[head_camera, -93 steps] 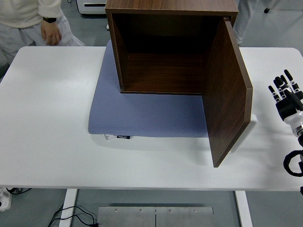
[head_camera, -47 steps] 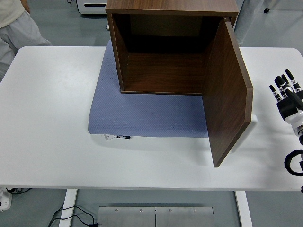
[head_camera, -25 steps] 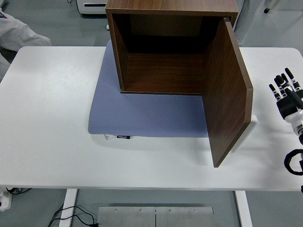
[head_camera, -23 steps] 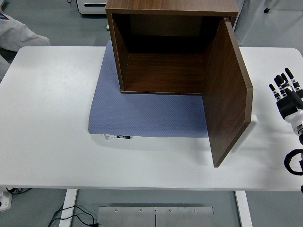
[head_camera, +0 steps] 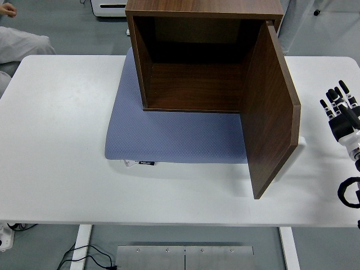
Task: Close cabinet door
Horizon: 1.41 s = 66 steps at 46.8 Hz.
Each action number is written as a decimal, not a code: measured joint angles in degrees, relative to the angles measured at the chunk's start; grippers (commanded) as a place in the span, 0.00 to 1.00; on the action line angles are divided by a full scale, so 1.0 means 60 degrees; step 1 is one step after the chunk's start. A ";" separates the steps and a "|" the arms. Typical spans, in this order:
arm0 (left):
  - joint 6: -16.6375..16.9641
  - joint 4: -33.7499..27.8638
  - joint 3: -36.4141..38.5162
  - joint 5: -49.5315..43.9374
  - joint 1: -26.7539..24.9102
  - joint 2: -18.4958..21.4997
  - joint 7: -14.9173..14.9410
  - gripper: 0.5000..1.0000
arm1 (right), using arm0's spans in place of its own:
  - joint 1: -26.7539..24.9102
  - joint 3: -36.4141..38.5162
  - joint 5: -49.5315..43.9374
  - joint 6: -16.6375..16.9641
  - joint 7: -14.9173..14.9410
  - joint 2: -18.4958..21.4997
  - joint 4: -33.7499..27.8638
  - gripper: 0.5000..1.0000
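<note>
A dark wooden cabinet (head_camera: 197, 56) stands on a blue-grey mat (head_camera: 169, 132) at the back middle of the white table (head_camera: 56, 140). Its inside is empty. The cabinet door (head_camera: 270, 107), hinged on the right side, stands wide open and sticks out towards the near edge. My right hand (head_camera: 339, 107) hovers at the right edge of the table, to the right of the door and apart from it, fingers straight and spread, holding nothing. My left arm does not show.
A person in white clothing (head_camera: 17, 42) shows at the top left corner, beyond the table's far edge. A black cable loop (head_camera: 347, 194) on my right arm hangs at the right edge.
The person at the top left has drawn back leftwards, mostly out of the picture. My right hand has barely shifted. The door stays open at the same angle.
</note>
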 measured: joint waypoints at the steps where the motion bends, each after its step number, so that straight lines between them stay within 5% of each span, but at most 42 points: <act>1: 0.0000 0.0000 0.0000 0.0000 0.0000 0.0000 0.0000 1.00 | 0.0001 0.0000 0.0000 0.0000 0.0000 0.0000 0.0007 1.00; 22: 0.0000 0.0002 0.0000 0.0004 0.0000 0.0000 0.0000 1.00 | -0.0810 0.0088 -0.0003 0.0486 -0.0057 -0.0801 0.0546 1.00; 44: 0.0000 -0.0001 0.0000 0.0004 -0.0001 0.0000 -0.0001 1.00 | -0.2979 0.0400 0.0000 0.0547 -0.0059 -0.1765 0.3537 1.00; 66: 0.0000 0.0000 0.0000 0.0003 0.0000 0.0000 0.0000 1.00 | -0.4450 0.0204 -0.0167 0.0582 -0.0072 -0.1871 0.5342 1.00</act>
